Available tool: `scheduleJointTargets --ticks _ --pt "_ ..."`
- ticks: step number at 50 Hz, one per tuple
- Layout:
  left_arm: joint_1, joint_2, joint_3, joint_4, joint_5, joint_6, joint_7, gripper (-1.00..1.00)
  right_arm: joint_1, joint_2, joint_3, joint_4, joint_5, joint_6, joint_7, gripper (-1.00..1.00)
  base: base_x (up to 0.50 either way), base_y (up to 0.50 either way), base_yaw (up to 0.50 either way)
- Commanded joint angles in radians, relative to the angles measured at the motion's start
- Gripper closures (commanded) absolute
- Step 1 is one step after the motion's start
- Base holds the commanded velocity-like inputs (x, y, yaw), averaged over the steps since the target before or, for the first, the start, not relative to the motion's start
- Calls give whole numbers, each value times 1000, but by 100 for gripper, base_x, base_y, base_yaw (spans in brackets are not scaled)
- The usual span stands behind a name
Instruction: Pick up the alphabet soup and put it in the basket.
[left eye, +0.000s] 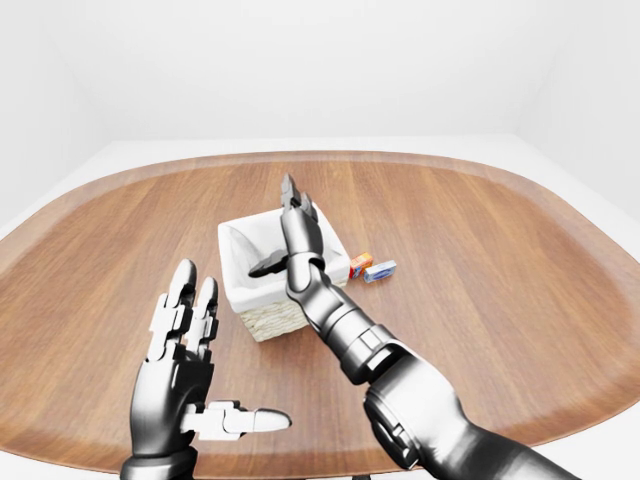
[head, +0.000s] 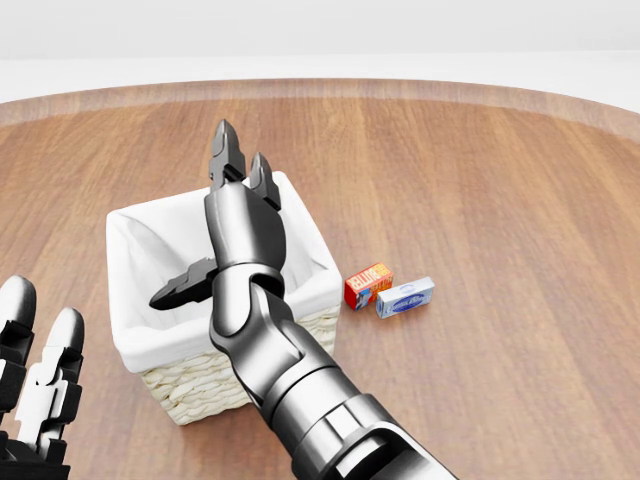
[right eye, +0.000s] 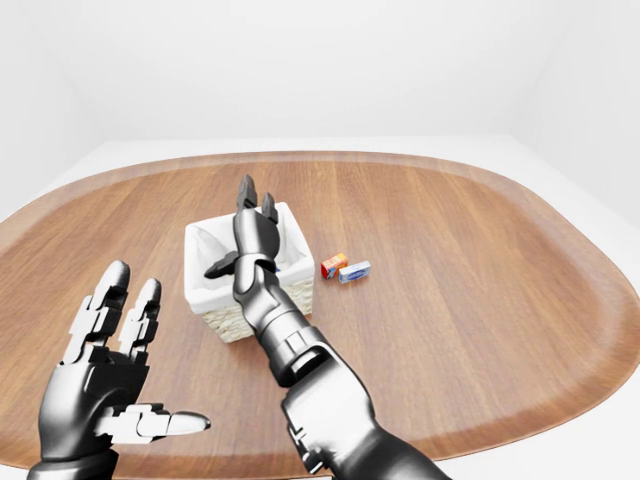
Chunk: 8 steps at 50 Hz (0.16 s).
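No alphabet soup can shows in any view. The basket (head: 195, 385), wicker with a white cloth lining, stands on the wooden table near the middle of the head view. My right hand (head: 215, 220) is over the basket's opening. Its fingers (head: 226, 150) point up and its thumb is spread to the left; it is open and holds nothing. My right arm hides part of the basket's inside. My left hand (left eye: 225, 345) is open and empty at the lower left of the left-eye view, apart from the basket.
A small orange-red box (head: 367, 285) and a small blue-and-white box (head: 405, 297) lie side by side just right of the basket. The oval wooden table (head: 500, 180) spreads wide around them, with white floor and walls beyond its edge.
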Motion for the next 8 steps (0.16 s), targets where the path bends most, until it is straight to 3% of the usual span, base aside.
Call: scheduleJointTargets --ticks 1,8 --pt "1 -1 -1 2 1 -3 -2 -100 3 3 1 -1 -5 1 0 -100 0 0 0" --pt "2 -1 0 0 0 -3 -2 -100 6 4 2 0 -7 0 0 -100 0 0 0"
